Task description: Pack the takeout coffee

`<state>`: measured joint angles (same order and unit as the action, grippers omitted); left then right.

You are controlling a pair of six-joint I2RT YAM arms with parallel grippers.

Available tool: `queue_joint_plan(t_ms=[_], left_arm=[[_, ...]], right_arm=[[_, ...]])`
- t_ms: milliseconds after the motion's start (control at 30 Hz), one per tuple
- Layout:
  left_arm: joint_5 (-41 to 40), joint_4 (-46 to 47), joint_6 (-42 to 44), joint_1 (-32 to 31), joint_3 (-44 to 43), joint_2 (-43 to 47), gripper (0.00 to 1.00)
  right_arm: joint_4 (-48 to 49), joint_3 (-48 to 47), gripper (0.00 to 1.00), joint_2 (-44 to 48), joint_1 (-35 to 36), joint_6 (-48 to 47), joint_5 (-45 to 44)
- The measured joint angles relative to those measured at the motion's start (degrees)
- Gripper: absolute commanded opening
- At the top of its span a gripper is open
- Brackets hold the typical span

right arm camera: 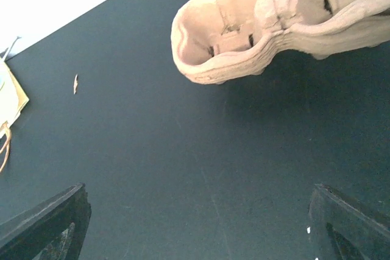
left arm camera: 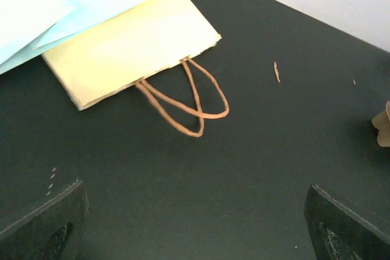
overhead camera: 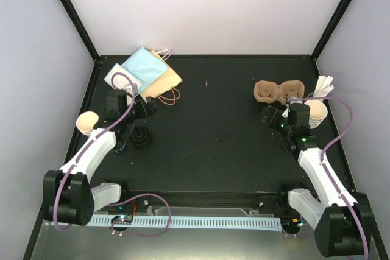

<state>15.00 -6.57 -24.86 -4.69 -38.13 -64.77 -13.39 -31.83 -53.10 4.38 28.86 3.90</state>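
The takeout coffee [overhead camera: 87, 122], a stack of small cream paper cups, stands at the table's left edge, just left of my left arm. It does not show in either wrist view. My left gripper [overhead camera: 144, 107] hovers right of the cups, below the paper bags, open and empty. In the left wrist view its fingers [left arm camera: 42, 223] stand wide apart over bare black table. My right gripper [overhead camera: 269, 115] sits just below the brown pulp carrier [overhead camera: 278, 91], also open and empty. The carrier [right arm camera: 268, 25] fills the top of the right wrist view, ahead of the spread fingers [right arm camera: 350, 223].
Flat paper bags, blue [overhead camera: 144, 70] over yellow [left arm camera: 131, 47] with brown handles [left arm camera: 189, 98], lie at the back left. A black lid stack [overhead camera: 141, 138] sits near the left arm. Nested cups [overhead camera: 317, 112] with white sticks [overhead camera: 325, 86] stand at the right edge.
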Motion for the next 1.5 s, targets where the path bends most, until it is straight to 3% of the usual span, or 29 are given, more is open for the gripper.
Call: queue_joint_plan(t_ms=[467, 800, 1300, 1500], left_arm=[[-17.88, -12.33, 16.2, -11.47, -27.58, -25.49, 0.99], [-18.75, -22.99, 25.77, -11.58, -43.21, -41.22, 0.99], [-18.14, -32.24, 32.57, -11.58, -55.84, -51.74, 0.99], [-17.92, -35.28, 34.56, -11.58, -58.64, -54.01, 0.91]], right_arm=[[-0.44, -1.05, 1.0, -2.25, 0.0, -0.24, 6.32], [-2.49, -1.27, 1.0, -0.87, 0.0, -0.52, 6.91], [-3.98, -2.51, 1.0, -0.26, 0.0, -1.53, 7.41], [-4.15, -2.8, 1.0, -0.28, 0.0, -1.55, 7.65]])
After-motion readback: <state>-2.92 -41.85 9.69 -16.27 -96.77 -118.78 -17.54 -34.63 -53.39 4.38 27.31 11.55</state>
